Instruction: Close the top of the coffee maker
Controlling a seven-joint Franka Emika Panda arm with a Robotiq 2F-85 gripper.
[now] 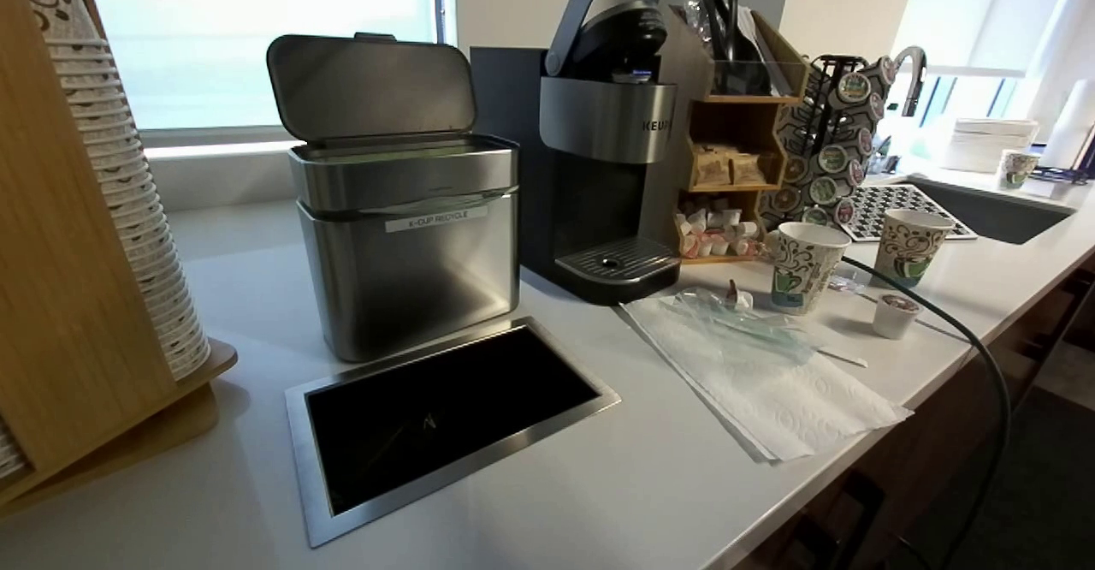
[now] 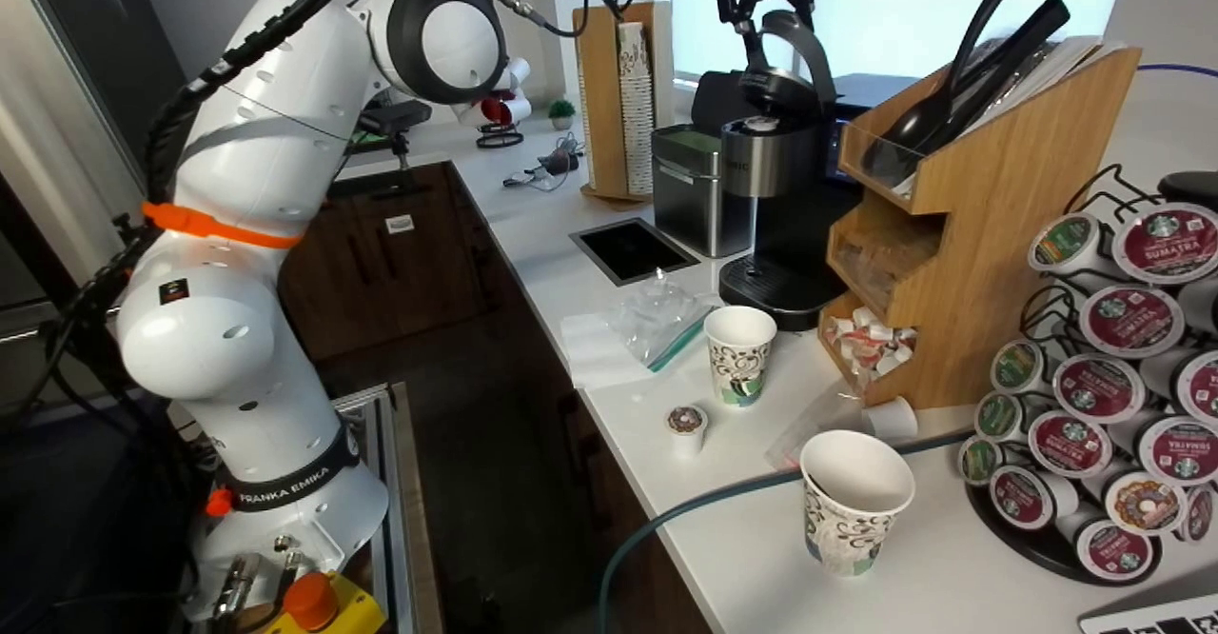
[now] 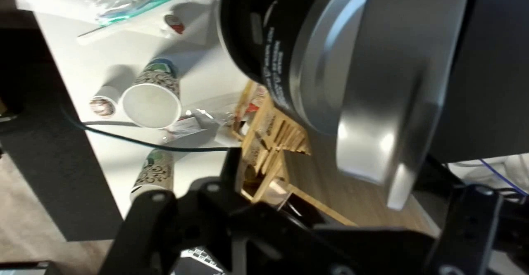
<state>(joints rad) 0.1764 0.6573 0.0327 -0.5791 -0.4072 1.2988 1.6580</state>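
A black pincer (image 3: 337, 159) points down at the raised top (image 1: 618, 35) of a coffee maker (image 1: 594, 129), its fingers (image 3: 231, 165) wide apart. In the wrist view, the top's grey arched handle (image 3: 384, 97) shows between those fingers; whether either one touches it cannot be told. The grey-and-black coffee maker stands upright on a white counter (image 1: 556, 489), between a steel bin (image 1: 419, 270) with its flap (image 1: 376, 86) up and a wooden rack (image 2: 1009, 225).
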